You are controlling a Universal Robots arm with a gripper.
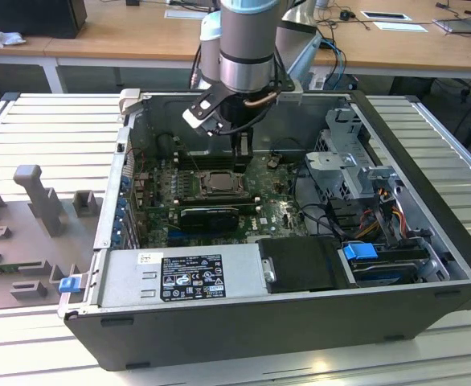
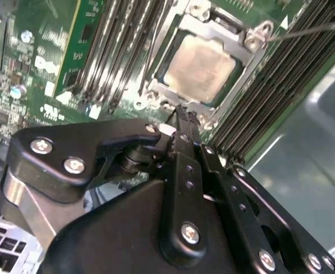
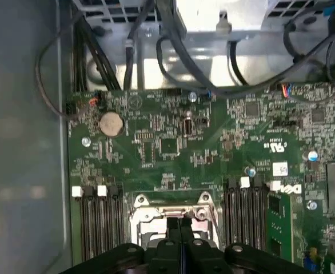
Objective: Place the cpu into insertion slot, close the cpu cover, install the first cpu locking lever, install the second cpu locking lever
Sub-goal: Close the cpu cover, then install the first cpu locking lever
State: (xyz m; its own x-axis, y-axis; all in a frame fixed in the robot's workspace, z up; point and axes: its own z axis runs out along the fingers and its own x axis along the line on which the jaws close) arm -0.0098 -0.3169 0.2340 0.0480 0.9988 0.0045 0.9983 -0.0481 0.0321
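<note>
Silvery cpu (image 2: 202,68) under closed cpu cover (image 2: 250,48) in second wrist view, claw (image 2: 182,114) clenched at its edge

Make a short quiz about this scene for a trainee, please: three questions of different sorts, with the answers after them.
1. True or false: the gripper holds the cpu in the air.
2. In both wrist views, the gripper is: A) wide open; B) shut; C) clamped on a cable.
3. Which metal part frames the cpu's top in the second wrist view?

Key
1. False: the cpu lies flat on the board.
2. B.
3. The cpu cover.
</note>
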